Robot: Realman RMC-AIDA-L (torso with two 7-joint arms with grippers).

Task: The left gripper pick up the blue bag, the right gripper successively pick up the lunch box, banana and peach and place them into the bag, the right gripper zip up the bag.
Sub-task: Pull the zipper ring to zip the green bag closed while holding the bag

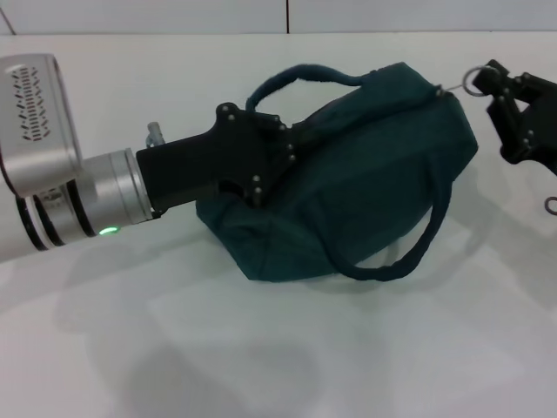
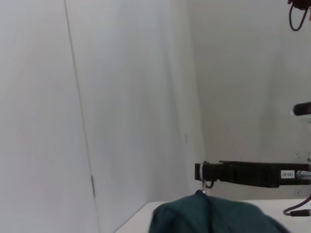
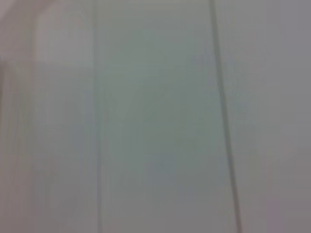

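Left tool (image 1: 265,161) clamps the bulging dark-teal fabric bag (image 1: 365,174); right tool (image 1: 487,87) pinches its metal zipper ring (image 1: 474,80); contents hidden.

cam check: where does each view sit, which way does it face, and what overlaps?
Head view: high, looking down at the white table; left claw on the dark teal fabric bag, right claw at the bag's end.
Left wrist view: at the left of the bag, facing a pale wall; right claw is visible, own claw isn't.
Right wrist view: faces only a blank wall panel.
Shared: head and left wrist both show bag and right claw.
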